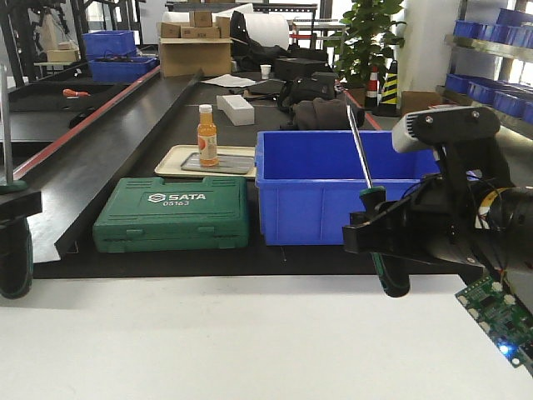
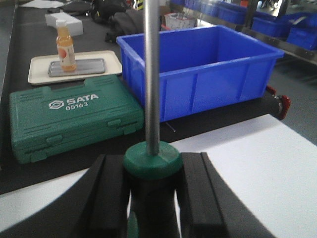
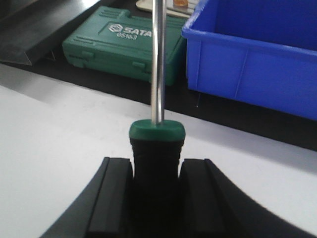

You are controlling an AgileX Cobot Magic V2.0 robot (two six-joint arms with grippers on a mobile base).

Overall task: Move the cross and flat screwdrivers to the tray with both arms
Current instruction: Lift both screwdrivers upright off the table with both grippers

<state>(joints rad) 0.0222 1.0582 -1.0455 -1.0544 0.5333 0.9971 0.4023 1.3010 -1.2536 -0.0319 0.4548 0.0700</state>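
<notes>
My left gripper [image 2: 152,166] is shut on a screwdriver [image 2: 151,157] with a green-capped black handle, its steel shaft pointing up and away. In the front view this gripper [image 1: 17,218] is at the far left edge, above the white table. My right gripper [image 3: 156,166] is shut on a second green-and-black screwdriver [image 3: 156,133]. In the front view the right gripper [image 1: 379,232] holds its screwdriver [image 1: 372,200] in front of the blue bin, shaft tilted up and left. Neither tip is clear in view, so I cannot tell cross from flat. A beige tray [image 1: 169,163] lies behind the green case.
A green SATA tool case [image 1: 173,214] and a blue plastic bin [image 1: 325,200] stand on the black bench beyond the white table [image 1: 208,342]. An orange bottle [image 1: 207,135] and a grey slab [image 1: 218,162] sit on the beige tray. Boxes and clutter lie further back.
</notes>
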